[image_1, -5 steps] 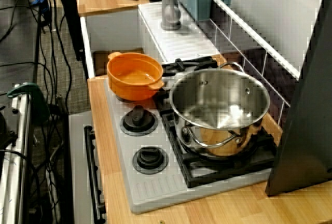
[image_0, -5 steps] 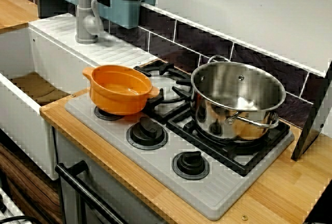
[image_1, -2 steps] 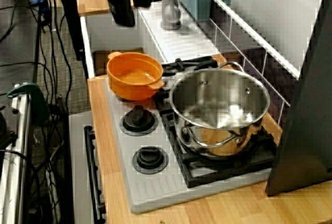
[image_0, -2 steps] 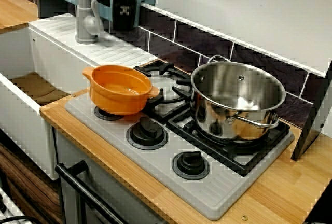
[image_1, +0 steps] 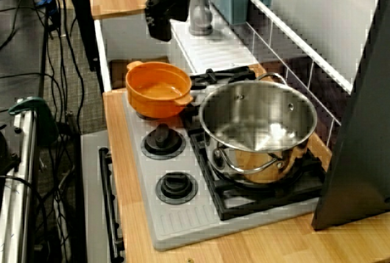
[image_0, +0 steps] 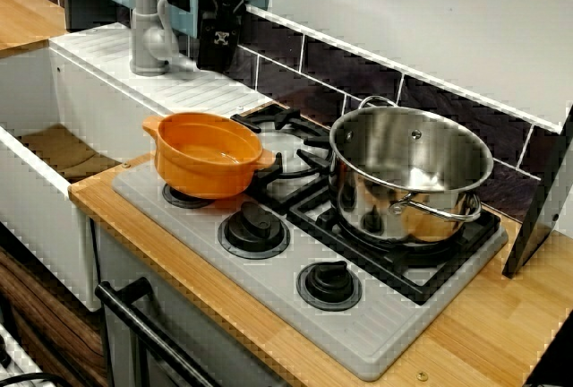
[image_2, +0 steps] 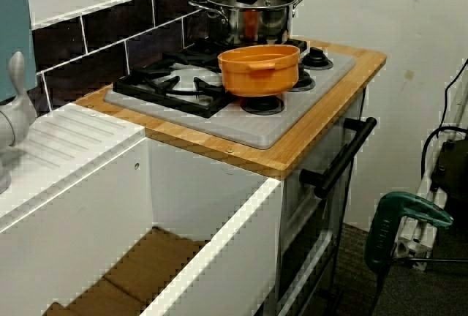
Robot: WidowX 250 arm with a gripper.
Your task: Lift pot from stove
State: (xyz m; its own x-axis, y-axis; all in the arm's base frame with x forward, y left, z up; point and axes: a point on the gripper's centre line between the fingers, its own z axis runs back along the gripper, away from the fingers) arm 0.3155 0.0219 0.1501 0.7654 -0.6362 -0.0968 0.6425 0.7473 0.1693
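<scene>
Nearest to me, the wooden surface (image_0: 224, 297) carries the stove (image_0: 376, 333), a grey ribbed plate with three round black knobs (image_0: 255, 228) along its front and black grates behind them. The pot (image_0: 208, 152) sits at the left end of the stove, on the knob strip against the grate edge, and it looks a little tilted. It is orange, shallow, of smooth plastic, with short tab handles at the rim. Beside it on the right stands a bigger steel pot (image_0: 410, 172), shiny and round.

Further back, above the white draining board (image_0: 143, 78) near the grey tap (image_0: 148, 33), hangs the dark tool (image_0: 219, 47), well apart from the pot. Its jaws are wide apart.

I think it must descend over the pot's rim, grip the thin wall firmly, and rise straight, away from the steel pot, because smooth plastic may slip.
</scene>
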